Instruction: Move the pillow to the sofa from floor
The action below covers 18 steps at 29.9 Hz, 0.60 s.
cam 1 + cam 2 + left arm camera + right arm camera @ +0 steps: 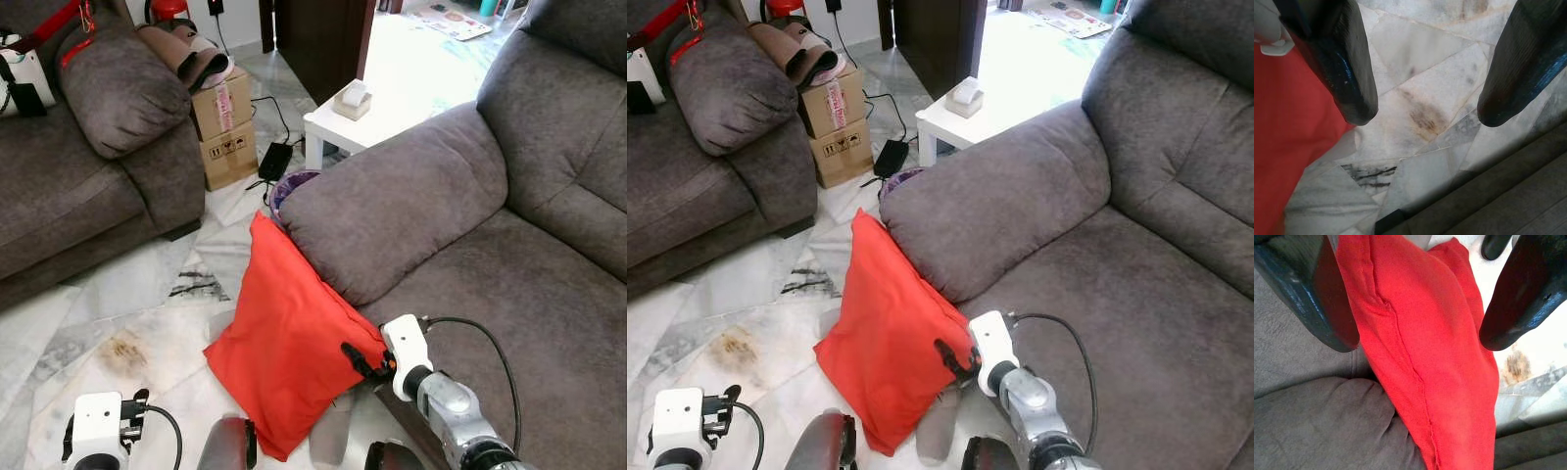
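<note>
- Right gripper, fingers spread apart, straddles the edge of the red pillow, perhaps touching it.
- Pillow stands on the marble floor, leaning against the grey sofa arm.
- Left gripper hangs unclenched above the floor.

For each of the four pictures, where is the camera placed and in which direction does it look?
Left eye view: on the head, looking forward and down at the red pillow leaning on the grey sofa; the right gripper at the pillow's edge, left gripper low over the floor.
Right eye view: same head, same scene and both arms.
Left wrist view: along its open fingers at the marble floor, pillow beside.
Right wrist view: along its open fingers straddling the pillow.
All four views share the pillow.
</note>
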### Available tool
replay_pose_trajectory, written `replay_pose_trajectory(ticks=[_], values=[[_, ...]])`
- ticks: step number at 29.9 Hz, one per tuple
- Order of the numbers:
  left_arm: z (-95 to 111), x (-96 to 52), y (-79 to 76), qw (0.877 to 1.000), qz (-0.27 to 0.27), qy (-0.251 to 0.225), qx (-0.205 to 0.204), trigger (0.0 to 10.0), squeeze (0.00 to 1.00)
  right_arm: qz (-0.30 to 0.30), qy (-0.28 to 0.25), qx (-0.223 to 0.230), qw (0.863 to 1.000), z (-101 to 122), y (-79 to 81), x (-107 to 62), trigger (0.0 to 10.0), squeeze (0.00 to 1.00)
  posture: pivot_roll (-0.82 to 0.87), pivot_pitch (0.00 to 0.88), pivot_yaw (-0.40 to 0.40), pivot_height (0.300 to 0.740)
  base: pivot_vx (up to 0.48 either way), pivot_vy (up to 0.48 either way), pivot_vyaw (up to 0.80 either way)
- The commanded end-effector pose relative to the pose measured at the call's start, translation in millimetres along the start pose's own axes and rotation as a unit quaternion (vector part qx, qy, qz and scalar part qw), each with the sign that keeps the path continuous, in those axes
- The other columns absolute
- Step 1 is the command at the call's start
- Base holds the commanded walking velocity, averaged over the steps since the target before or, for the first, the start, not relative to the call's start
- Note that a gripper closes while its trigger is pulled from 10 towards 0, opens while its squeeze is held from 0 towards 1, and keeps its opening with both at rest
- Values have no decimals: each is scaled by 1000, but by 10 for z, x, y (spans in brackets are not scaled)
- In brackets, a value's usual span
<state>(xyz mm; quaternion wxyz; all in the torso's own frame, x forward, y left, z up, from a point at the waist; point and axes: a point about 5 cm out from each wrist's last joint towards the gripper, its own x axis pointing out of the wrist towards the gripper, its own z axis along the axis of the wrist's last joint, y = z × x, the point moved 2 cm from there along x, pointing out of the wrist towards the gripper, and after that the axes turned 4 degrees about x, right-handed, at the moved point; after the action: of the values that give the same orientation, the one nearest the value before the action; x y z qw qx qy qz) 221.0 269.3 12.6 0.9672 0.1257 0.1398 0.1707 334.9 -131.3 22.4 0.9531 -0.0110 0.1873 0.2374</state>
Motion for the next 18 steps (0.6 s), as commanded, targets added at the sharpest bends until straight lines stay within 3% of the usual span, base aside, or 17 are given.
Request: replay_pose_trajectory(ticks=[1, 9, 18], values=[[-75, -45, 72, 1000, 7, 19, -4, 10000, 0, -1, 10, 20, 1000, -81, 8, -21, 10000, 1000, 302, 242, -17, 632, 0, 0, 0], [-58, -54, 45, 1000, 6, 17, -8, 10000, 0, -18, 2, 53, 998, -78, -74, -52, 10000, 1000, 300, 220, -41, 632, 0, 0, 0], [-32, -17, 22, 1000, 9, 15, -13, 10000, 0, -7, 15, 46, 999, -75, -80, -49, 10000, 1000, 298, 206, -61, 632, 0, 0, 0]])
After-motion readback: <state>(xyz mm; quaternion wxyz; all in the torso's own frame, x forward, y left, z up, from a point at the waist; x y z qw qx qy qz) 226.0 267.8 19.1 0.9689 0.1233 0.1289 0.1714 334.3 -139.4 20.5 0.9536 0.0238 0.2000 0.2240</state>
